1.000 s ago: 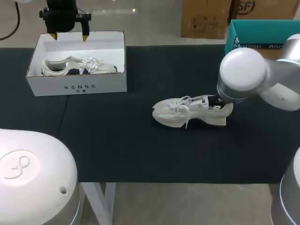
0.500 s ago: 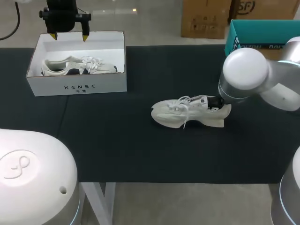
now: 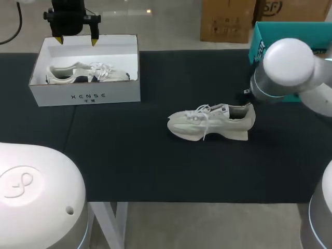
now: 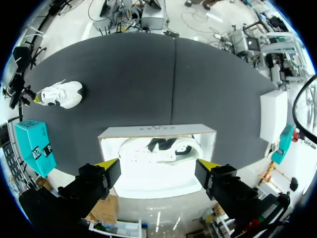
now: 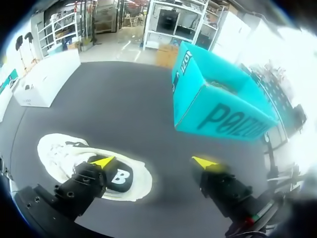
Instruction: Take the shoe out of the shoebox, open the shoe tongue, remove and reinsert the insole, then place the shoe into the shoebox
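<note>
Head view: shows a white sneaker (image 3: pixel 210 122) standing on its sole on the dark desk (image 3: pixel 129 161), right of the middle, well apart from the shoebox (image 3: pixel 85 96) at the far left corner. Holds a second sneaker (image 3: pixel 88 72) inside that shoebox. Places the left end effector (image 3: pixel 77 40) over the shoebox's far rim, fingers spread and grasping nothing. Hides most of the right end effector behind the right arm (image 3: pixel 288 70), just past the sneaker's heel. Puts a teal box (image 3: pixel 290 36) at the far right.

Left wrist view: looks down past the left end effector (image 4: pixel 157 164), released and wide, onto the shoebox (image 4: pixel 158 130) with the second sneaker (image 4: pixel 163 148) below the fingers. Shows the white sneaker (image 4: pixel 62 94) far off on the desk, near the teal box (image 4: pixel 34 148).

Right wrist view: shows the right end effector (image 5: pixel 153 161) released, bare desk between its fingers. Sets one finger over the heel end of the white sneaker (image 5: pixel 74 153); cannot tell contact. Places the teal box (image 5: pixel 218 104) ahead.
</note>
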`<state>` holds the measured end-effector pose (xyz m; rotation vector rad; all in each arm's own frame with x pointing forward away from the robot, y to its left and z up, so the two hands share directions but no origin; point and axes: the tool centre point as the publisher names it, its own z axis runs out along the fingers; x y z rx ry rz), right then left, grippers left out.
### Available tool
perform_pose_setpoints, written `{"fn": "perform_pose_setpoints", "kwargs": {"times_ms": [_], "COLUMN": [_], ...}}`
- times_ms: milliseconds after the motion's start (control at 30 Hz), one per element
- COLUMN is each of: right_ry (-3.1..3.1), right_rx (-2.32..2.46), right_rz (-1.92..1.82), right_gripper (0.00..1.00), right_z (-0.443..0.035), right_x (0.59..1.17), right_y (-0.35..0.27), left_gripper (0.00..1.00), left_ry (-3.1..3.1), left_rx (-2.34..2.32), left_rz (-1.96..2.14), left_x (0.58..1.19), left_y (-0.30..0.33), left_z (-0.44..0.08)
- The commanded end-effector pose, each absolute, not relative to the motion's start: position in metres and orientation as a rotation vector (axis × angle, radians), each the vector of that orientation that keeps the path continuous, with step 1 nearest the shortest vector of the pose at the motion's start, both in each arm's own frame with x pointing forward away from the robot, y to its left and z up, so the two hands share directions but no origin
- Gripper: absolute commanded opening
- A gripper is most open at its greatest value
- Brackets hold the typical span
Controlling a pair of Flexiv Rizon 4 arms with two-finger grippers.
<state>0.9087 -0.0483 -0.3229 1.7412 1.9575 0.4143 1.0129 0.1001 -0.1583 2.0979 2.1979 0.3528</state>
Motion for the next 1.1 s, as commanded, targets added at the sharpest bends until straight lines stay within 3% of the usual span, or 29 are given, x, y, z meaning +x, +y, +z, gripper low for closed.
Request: {"fn": "perform_pose_setpoints", "kwargs": {"times_ms": [33,233,567,1100], "right_ry": [2.177,2.609,2.853,2.791], "right_rx": [1.642,1.26,0.209,0.26], "right_rz": [0.483,0.513,1.058,1.049], "right_gripper": [1.0,1.0,1.0,1.0], "right_z": [-0.301,-0.27,-0.214,-0.213], "right_x": [0.894,0.854,0.77,0.772], "right_y": [-0.06,-0.068,-0.116,-0.121], "left_gripper": [1.0,1.0,1.0,1.0], "left_ry": [2.198,2.198,2.198,2.198], "left_rx": [2.099,2.099,2.099,2.099], "left_rz": [0.357,0.357,0.357,0.357], "left_x": [1.013,1.013,1.013,1.013], "left_y": [0.1,0.1,0.1,0.1], "left_z": [-0.158,-0.158,-0.158,-0.158]}}
